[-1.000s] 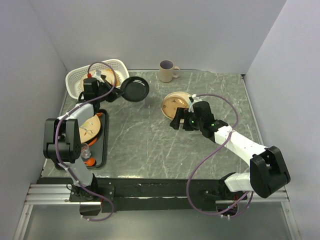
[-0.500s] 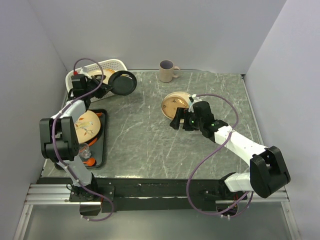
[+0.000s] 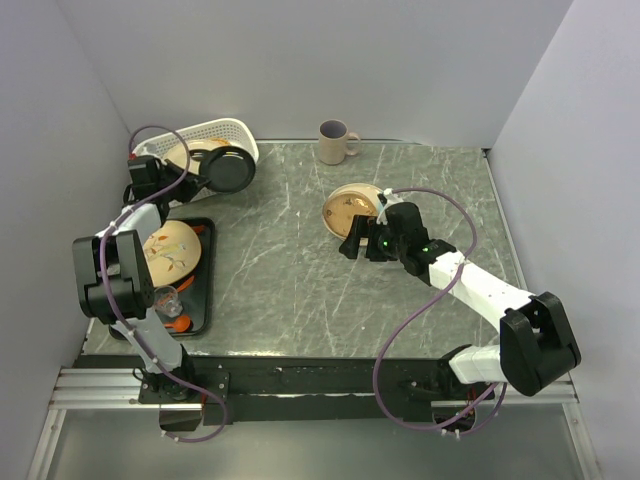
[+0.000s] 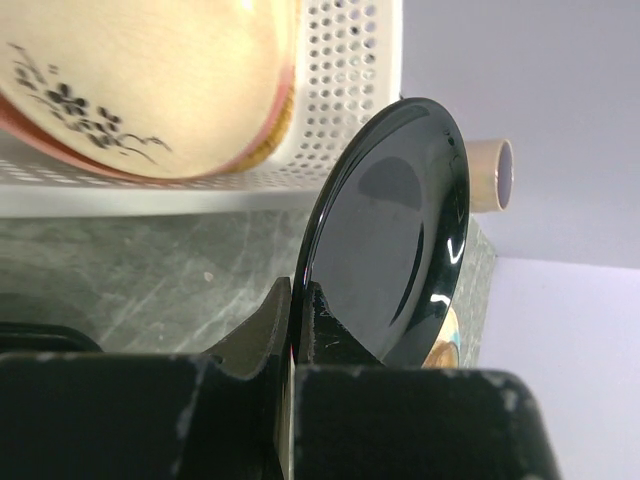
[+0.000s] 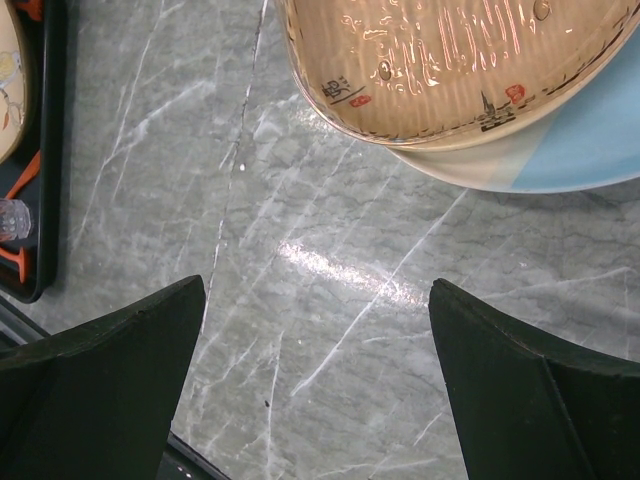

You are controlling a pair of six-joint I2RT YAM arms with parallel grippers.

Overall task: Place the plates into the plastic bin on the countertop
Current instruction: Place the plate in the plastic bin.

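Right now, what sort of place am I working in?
Probably a mock kitchen counter inside a test booth: a marble-look countertop boxed in by plain white walls, with dishware on it: stacked plates, a mug and a perforated plastic bin.

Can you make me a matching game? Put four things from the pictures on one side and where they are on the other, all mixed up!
Things:
1. black plate
2. mug
3. cream plate
4. right gripper

Places:
A. lying on the tray
B. open, just above the counter
C. pinched in the left gripper
D. standing at the back of the counter

Pairs: 1-C, 2-D, 3-A, 4-B
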